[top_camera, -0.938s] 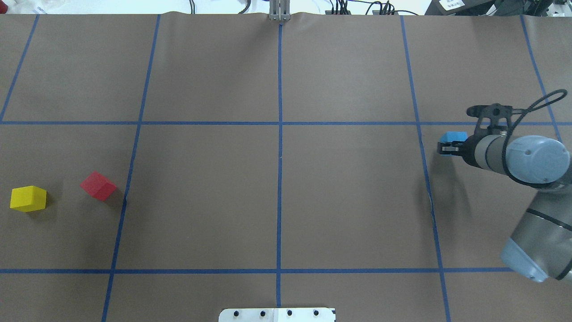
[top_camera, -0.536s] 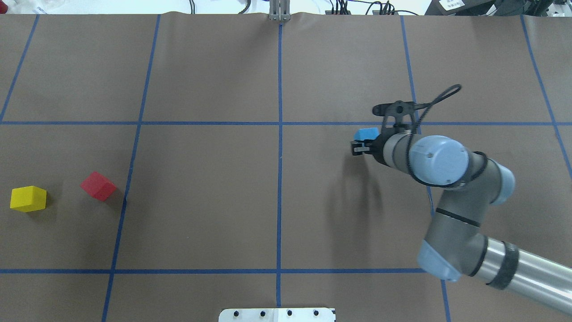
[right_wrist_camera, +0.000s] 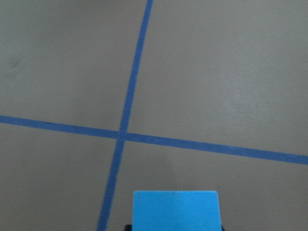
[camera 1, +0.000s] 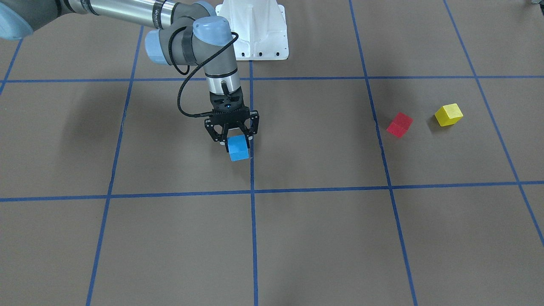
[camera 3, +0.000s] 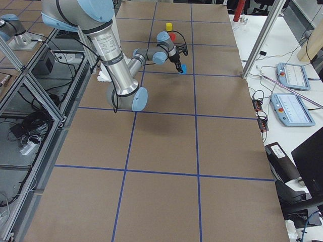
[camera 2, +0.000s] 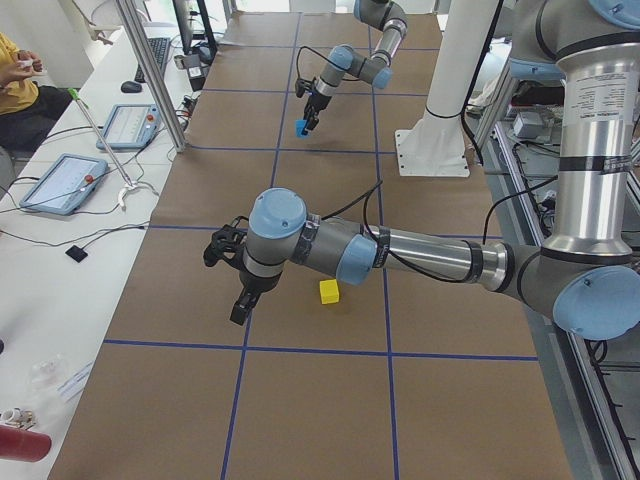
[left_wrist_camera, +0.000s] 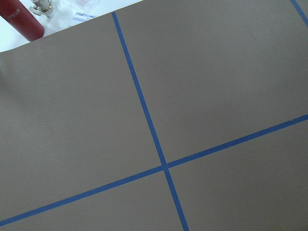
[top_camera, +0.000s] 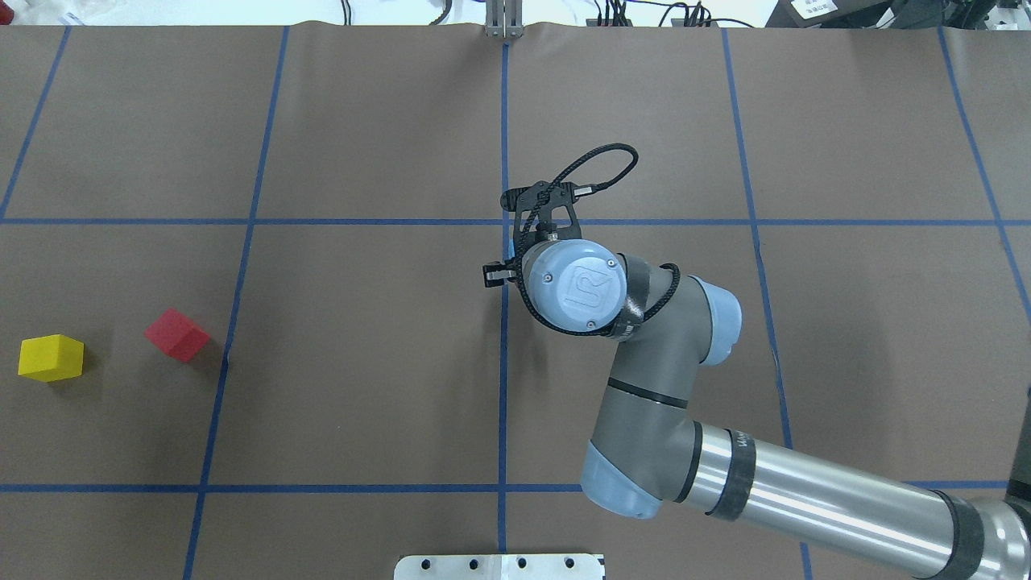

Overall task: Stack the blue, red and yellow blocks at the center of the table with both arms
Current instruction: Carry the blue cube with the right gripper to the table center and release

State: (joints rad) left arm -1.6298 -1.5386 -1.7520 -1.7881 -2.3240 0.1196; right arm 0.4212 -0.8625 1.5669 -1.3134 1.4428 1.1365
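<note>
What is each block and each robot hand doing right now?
blue block: held in the right gripper, near the middle of the table.
right gripper: shut on the blue block.
red block: lying free on the table.
yellow block: lying free, apart from the red block.
left gripper: open or shut, cannot tell.

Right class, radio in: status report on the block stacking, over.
Right gripper shut on blue block, by centre line. Left gripper state unclear. Red block, yellow block loose on robot's left. Nothing seen in the way.
</note>
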